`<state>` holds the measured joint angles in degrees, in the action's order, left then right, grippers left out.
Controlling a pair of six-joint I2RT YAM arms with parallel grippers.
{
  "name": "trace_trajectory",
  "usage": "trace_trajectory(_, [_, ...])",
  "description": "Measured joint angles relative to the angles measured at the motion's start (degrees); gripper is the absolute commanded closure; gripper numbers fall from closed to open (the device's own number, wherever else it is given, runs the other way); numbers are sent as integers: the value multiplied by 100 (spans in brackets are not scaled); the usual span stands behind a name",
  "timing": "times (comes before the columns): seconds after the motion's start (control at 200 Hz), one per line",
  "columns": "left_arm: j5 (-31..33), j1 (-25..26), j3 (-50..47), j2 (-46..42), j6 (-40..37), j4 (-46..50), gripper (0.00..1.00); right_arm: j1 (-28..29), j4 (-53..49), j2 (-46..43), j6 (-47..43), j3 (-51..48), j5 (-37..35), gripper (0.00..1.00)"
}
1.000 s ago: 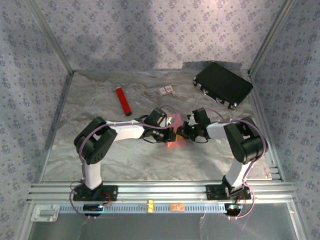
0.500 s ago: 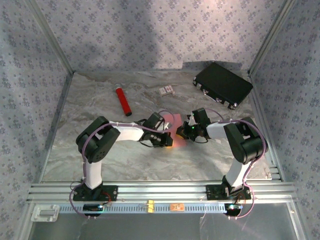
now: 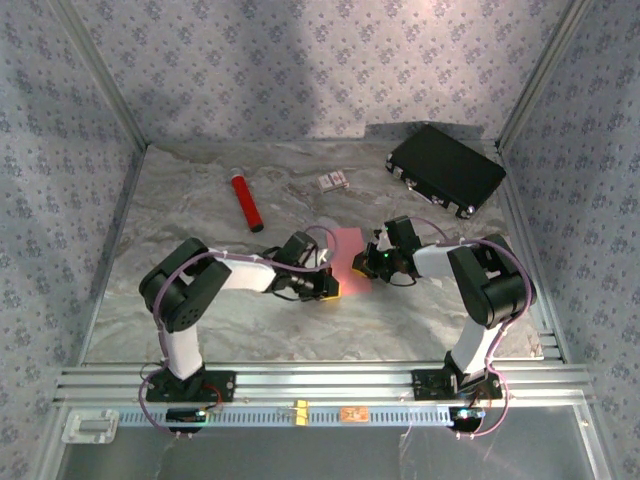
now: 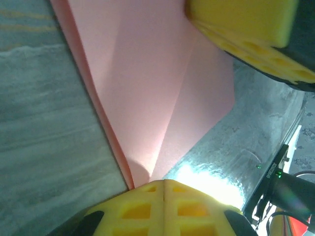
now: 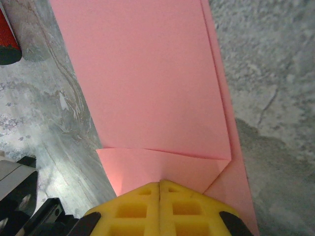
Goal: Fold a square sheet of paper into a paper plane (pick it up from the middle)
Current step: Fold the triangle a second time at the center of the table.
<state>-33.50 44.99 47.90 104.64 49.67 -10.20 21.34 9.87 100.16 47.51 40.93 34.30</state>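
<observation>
The pink-red sheet of paper (image 3: pixel 345 250) lies flat on the marble table between the two grippers, folded over in layers. In the left wrist view the sheet of paper (image 4: pixel 147 73) narrows to a point with a diagonal crease. My left gripper (image 4: pixel 164 183) is shut, its tips resting on that point. My right gripper (image 5: pixel 160 183) is shut too, pressing on a folded flap of the sheet of paper (image 5: pixel 147 73). From above, the left gripper (image 3: pixel 328 287) sits at the sheet's near left and the right gripper (image 3: pixel 362 264) at its right edge.
A glossy red cylinder (image 3: pixel 246 202) lies at the back left, its end near the sheet (image 5: pixel 6 39). A small white-and-red card (image 3: pixel 333 181) sits behind the paper. A black case (image 3: pixel 446 168) is at the back right corner. Frame posts and walls bound the table.
My left gripper has slid toward the near left, off the middle of the sheet to its point, uncovering more pink paper. The right arm has stayed put.
</observation>
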Motion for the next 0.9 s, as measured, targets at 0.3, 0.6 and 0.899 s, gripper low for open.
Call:
trace_trajectory(0.3, [-44, -114, 446, -87, 190, -37, 97, -2, -33, 0, -24, 15, 0, 97])
trace_trajectory(0.6, [-52, -114, 896, 660, 24, 264, 99, -11, -44, 0, -37, 15, 2, 97])
trace_trajectory(0.899, [4, -118, 286, 468, -11, -424, 100, -11, -111, -46, -48, 15, 0, 96])
